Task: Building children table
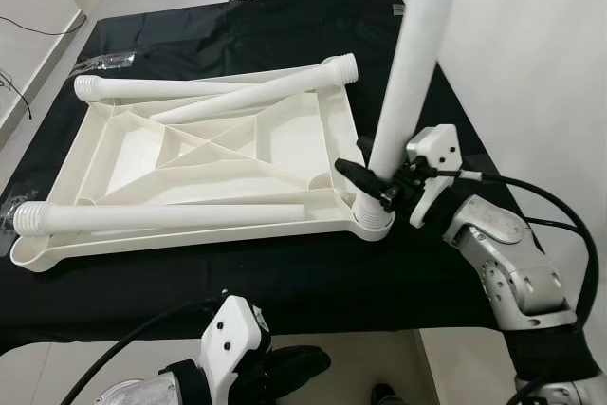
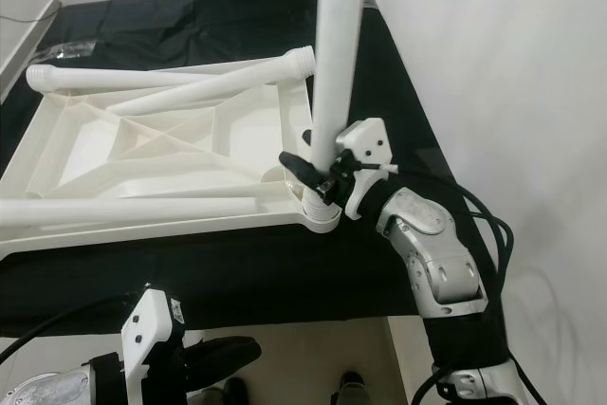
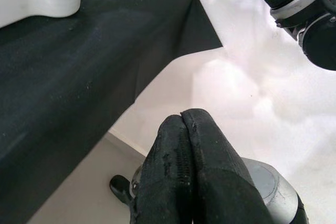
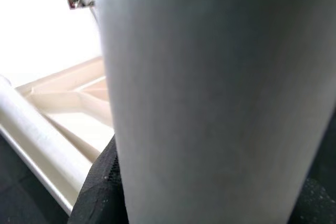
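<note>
Nearest us, our left gripper hangs below the cloth's edge, fingers pressed together. The upturned tabletop lies on the cloth. Our right gripper pinches the upright leg, seemingly seated in the near-right corner socket.

The right arm was built of silver-grey metal segments with rounded joints and small dark screw holes on its flat faces. A white plastic housing sat at its wrist, and thin black cables looped from there back along the forearm. The right gripper had two long black fingers. The left wrist carried a similar white housing with two small dark holes, fed by a black cable. The left gripper showed two black, faintly textured fingers, backed by a silver round joint.
</note>
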Robot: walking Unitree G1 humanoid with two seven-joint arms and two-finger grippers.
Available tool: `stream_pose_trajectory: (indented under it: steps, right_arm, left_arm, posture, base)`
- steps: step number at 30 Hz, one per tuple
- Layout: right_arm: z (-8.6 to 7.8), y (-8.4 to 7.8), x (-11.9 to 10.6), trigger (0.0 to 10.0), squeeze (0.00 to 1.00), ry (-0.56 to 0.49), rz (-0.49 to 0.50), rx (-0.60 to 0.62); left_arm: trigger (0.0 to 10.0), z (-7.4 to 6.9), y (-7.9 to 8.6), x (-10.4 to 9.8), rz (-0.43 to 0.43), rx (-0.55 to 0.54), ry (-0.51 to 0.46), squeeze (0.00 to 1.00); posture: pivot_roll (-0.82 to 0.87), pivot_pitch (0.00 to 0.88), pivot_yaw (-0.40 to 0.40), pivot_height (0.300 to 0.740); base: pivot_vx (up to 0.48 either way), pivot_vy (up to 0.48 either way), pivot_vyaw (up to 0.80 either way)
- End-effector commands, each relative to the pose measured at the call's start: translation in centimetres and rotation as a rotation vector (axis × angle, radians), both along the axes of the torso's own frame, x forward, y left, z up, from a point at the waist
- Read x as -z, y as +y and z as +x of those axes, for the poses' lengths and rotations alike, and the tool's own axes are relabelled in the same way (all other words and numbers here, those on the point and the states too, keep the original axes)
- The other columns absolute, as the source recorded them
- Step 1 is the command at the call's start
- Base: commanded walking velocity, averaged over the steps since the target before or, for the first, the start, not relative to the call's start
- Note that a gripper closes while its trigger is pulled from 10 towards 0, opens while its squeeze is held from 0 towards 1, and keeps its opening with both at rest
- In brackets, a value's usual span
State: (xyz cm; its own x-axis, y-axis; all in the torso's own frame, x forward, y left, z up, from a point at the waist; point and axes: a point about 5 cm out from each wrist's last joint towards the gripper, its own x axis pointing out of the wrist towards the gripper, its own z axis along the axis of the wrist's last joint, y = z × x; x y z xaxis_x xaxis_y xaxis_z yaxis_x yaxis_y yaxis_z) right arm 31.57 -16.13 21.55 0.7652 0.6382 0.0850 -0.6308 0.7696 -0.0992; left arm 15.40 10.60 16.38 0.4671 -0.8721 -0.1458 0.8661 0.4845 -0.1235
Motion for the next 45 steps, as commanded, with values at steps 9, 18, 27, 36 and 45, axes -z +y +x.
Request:
stream_pose_trajectory:
  steps: [9, 18, 27, 36, 45]
  right_arm:
    - [-1.6, 0.0, 5.7, 10.0, 0.0, 0.172, -0.078, -0.149]
    - [-2.4, 0.0, 4.5, 10.0, 0.0, 0.113, -0.268, -0.442]
    - [-2.3, -0.7, 3.5, 10.0, 0.0, 0.149, -0.256, -0.607]
    - [-0.7, -0.8, 1.5, 10.0, 0.0, 0.134, -0.18, -0.786]
    - [-1.1, -0.2, 2.5, 10.0, 0.0, 0.142, -0.257, -0.886]
  left_arm:
    - [10.0, -0.5, 0.2, 0.1, 0.019, 0.003, 0.028, 0.0]
    - [10.0, -0.7, 0.1, 0.1, 0.017, 0.005, 0.034, 0.0]
    - [10.0, -0.9, 0.1, 0.1, 0.014, 0.005, 0.039, 0.0]
    - [10.0, -1.3, 0.2, 0.0, 0.017, 0.008, 0.047, 0.0]
    - [10.0, -1.5, 0.3, -0.1, 0.023, 0.003, 0.046, 0.0]
  posture:
    - [0.03, 0.348, 0.103, 0.74]
    - [0.03, 0.343, 0.092, 0.74]
    - [0.02, 0.339, 0.088, 0.74]
    - [0.04, 0.337, 0.093, 0.74]
    - [0.06, 0.345, 0.097, 0.74]
  base:
    - [0.0, 0.0, 0.0]
    - [0.0, 0.0, 0.0]
    - [0.0, 0.0, 0.0]
    - [0.0, 0.0, 0.0]
    - [0.0, 0.0, 0.0]
